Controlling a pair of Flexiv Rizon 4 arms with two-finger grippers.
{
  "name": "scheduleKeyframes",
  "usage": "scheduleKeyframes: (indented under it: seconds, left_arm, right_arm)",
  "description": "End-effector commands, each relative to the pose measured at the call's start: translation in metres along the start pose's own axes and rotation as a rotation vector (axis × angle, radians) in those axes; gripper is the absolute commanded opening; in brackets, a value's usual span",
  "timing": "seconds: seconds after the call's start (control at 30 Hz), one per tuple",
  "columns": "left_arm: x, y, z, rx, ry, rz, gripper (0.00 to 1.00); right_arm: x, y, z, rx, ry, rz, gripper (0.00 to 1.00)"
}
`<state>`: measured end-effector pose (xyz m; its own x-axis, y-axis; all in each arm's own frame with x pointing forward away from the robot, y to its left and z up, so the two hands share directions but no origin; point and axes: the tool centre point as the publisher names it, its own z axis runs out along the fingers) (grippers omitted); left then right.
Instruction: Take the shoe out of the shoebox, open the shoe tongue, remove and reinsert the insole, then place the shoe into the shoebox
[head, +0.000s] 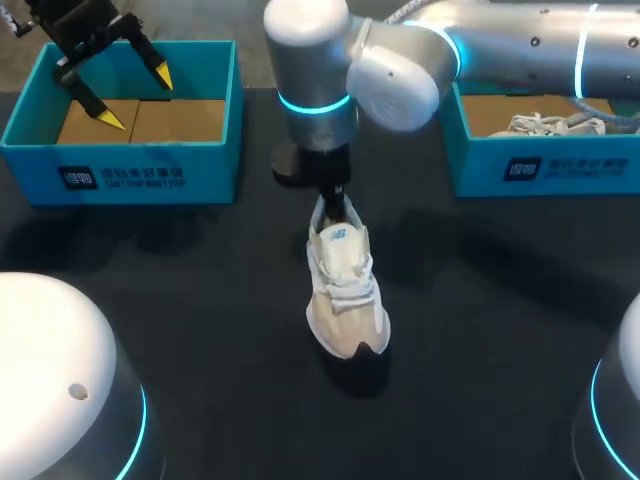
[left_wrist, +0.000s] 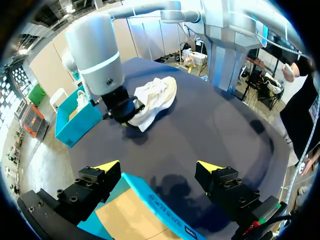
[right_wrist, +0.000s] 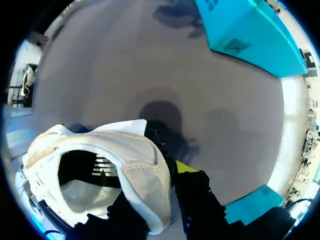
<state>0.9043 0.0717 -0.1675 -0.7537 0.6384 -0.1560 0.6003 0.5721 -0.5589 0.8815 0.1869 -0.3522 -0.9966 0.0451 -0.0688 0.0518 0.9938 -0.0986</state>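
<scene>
**A:** What are the right jaws doing?

**B:** They're clenched on the heel collar of the white mesh-and-suede sneaker. One yellow fingertip presses the padded back from outside. The other finger is hidden, probably inside the opening.

**A:** Why hold it by the heel?

**B:** My guess is that it pins the sneaker while leaving the laces and tongue free for the other arm. The mouth gapes wide in the right wrist view, and the pale lining shows inside.

**A:** Where is it now?

**B:** It's out of the box, in the middle of the dark matte counter, toe pointing to the near edge. I can't tell whether the sole rests flat. The upper looks soft and the laces loose, so it should give under a pull.

**A:** And the left jaws?

**B:** They're released and hold nothing. They hang over the open teal cardboard shoebox, which shows only its brown floor, probably waiting their turn.

**A:** Is there anything else on the counter?

**B:** A second teal cardboard box on the right holds another white laced shoe.
</scene>
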Motion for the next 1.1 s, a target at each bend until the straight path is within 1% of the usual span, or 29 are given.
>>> scheduleKeyframes:
  seconds: [0.03, 0.07, 0.13, 0.17, 0.2, 0.27, 0.3, 0.5, 0.63, 0.67, 1.1]
  left_arm:
    - [0.001, 0.000, 0.000, -0.003, -0.001, 0.000, 1.00]
    - [0.001, 0.000, 0.000, -0.003, -0.001, 0.000, 1.00]
    - [0.001, 0.000, 0.000, -0.003, -0.001, 0.000, 1.00]
    - [0.001, 0.000, 0.000, -0.003, -0.001, 0.000, 1.00]
    - [0.001, 0.000, 0.000, -0.003, -0.001, 0.000, 1.00]
    - [0.001, 0.000, 0.000, -0.003, -0.001, 0.000, 1.00]
    - [0.001, 0.000, 0.000, -0.003, -0.001, 0.000, 1.00]
    - [0.001, 0.000, 0.000, -0.003, -0.001, 0.000, 1.00]
    - [0.001, 0.000, 0.000, -0.003, -0.001, 0.000, 1.00]
    - [0.001, 0.000, 0.000, -0.003, -0.001, 0.000, 1.00]
    - [0.001, 0.000, 0.000, -0.003, -0.001, 0.000, 1.00]
  right_arm:
    - [0.005, -0.015, -0.060, 0.011, -0.019, 0.008, 0.00]
    - [0.004, -0.017, -0.071, 0.025, -0.016, 0.014, 0.00]
    - [0.005, -0.023, -0.091, 0.018, -0.030, 0.023, 0.00]
    - [0.005, -0.024, -0.098, 0.021, -0.026, 0.030, 0.00]
    - [0.005, -0.027, -0.112, 0.027, -0.031, 0.044, 0.00]
    - [0.004, -0.030, -0.130, 0.033, -0.020, 0.063, 0.00]
    - [0.004, -0.032, -0.139, 0.030, -0.035, 0.069, 0.00]
    - [-0.007, -0.048, -0.176, 0.032, -0.075, 0.075, 0.00]
    - [-0.015, -0.059, -0.193, 0.038, -0.115, 0.071, 0.00]
    - [-0.017, -0.061, -0.196, 0.047, -0.117, 0.102, 0.00]
    - [-0.017, -0.061, -0.196, 0.047, -0.117, 0.102, 0.00]
